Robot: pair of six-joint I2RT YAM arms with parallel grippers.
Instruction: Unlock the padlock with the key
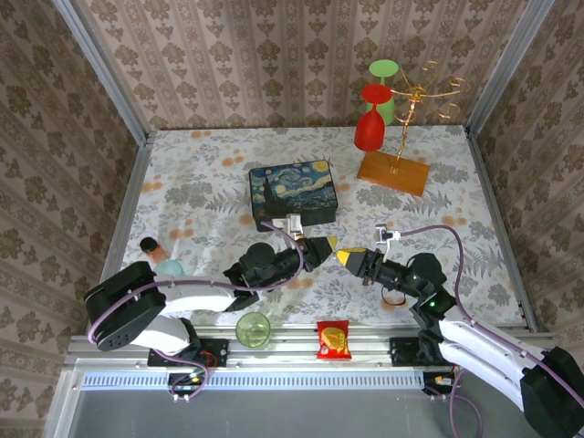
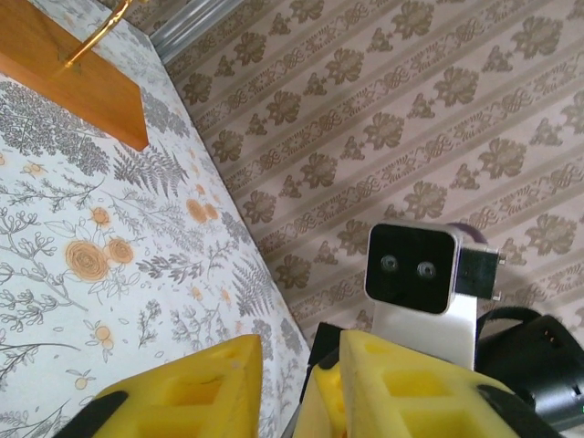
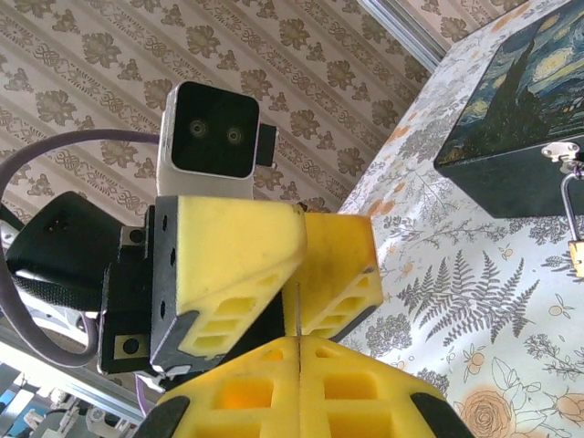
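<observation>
Left end effector (image 1: 325, 245), right end effector (image 1: 343, 256) face, tips close

The right gripper's (image 3: 298, 351) yellow foam fingers press together at six o'clock, with the left gripper (image 3: 301, 266) facing them just above. At two o'clock sits a starry-night painted box (image 3: 511, 109). A small brass-yellow padlock (image 3: 578, 258) hangs from its latch at three.

I see the padlock (image 3: 576, 253), small and brass-yellow, hanging upright by its thin silvery shackle on the front of the starry box (image 3: 511, 109). The key (image 3: 298, 310) is a thin metal sliver seen edge-on, pinched between the closed fingers of my right gripper (image 3: 298, 345).
</observation>
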